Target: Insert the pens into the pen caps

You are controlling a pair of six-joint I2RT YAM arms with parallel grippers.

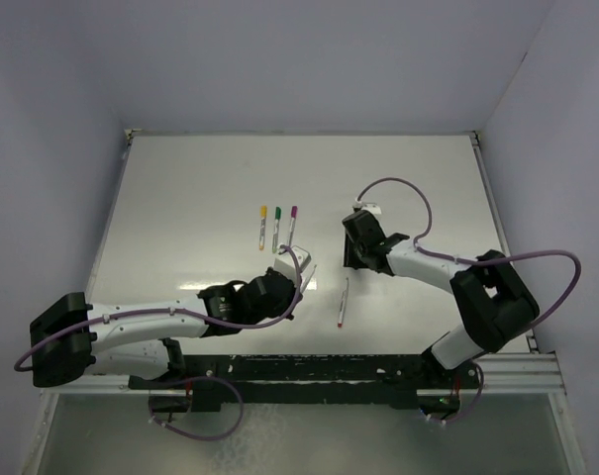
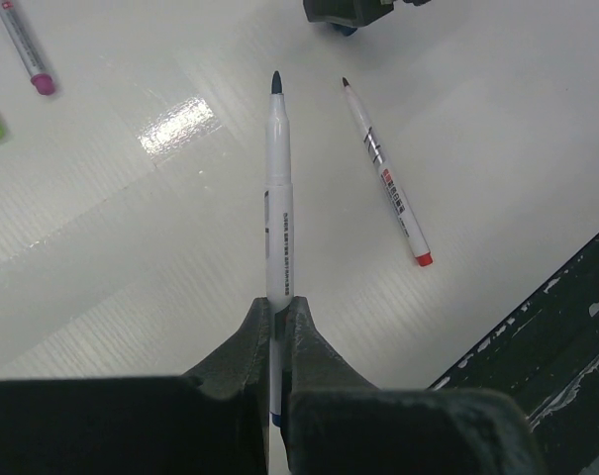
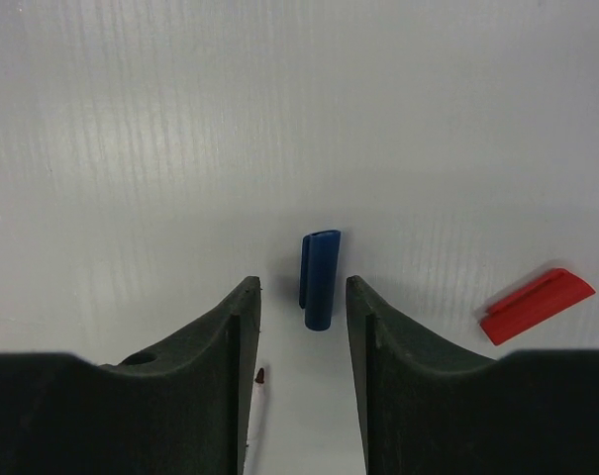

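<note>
White table (image 1: 180, 198), matte sheet with fine ribbing in the right wrist view, one glare patch (image 2: 177, 124) on it in the left wrist view. Pale lilac-white walls (image 1: 279, 59) box it in at the back and both sides. A black rail (image 1: 378, 368) runs along the near edge, with purple cables (image 1: 418, 203) looping off both arms. Left gripper (image 2: 281, 315) is clamped tight on the blue pen (image 2: 279, 188), gripping it near the back end; the dark tip points away and the pen is held above the surface. The red pen (image 2: 386, 178) lies flat just beside it, uncapped, red end toward the rail. Right gripper (image 3: 303, 287) sits low over the table, jaws partly apart. The blue cap (image 3: 319, 279) lies on the sheet between them, closer to the right-hand finger, contact unclear. The red cap (image 3: 537, 305) lies loose off to the side, apart from the fingers. Three capped pens (image 1: 276, 228) lie side by side at mid-table, with yellow, green and magenta caps toward the back wall.
</note>
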